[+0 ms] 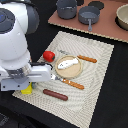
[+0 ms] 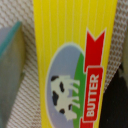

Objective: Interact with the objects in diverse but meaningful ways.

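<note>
A yellow rectangular butter box [image 2: 70,60] fills the wrist view, lying on the woven placemat. In the exterior view only its corner [image 1: 26,90] shows under my gripper [image 1: 24,82], which is low over it. One blurred finger [image 2: 9,47] shows beside the box's long edge; the other is hidden, so I cannot tell whether the jaws are closed on it. A red tomato [image 1: 48,56] sits behind the arm. A flat white fish [image 1: 67,63] lies on the round tan plate [image 1: 68,72]. A brown sausage [image 1: 55,94] lies near the mat's front. A grey long-handled saucepan [image 1: 89,16] stands at the back.
A wooden-handled fork [image 1: 86,58] and knife [image 1: 71,83] flank the plate on the striped placemat [image 1: 97,75]. A second dark pot [image 1: 66,7] and a bowl [image 1: 123,17] stand on the brown board at the back. The table around is black.
</note>
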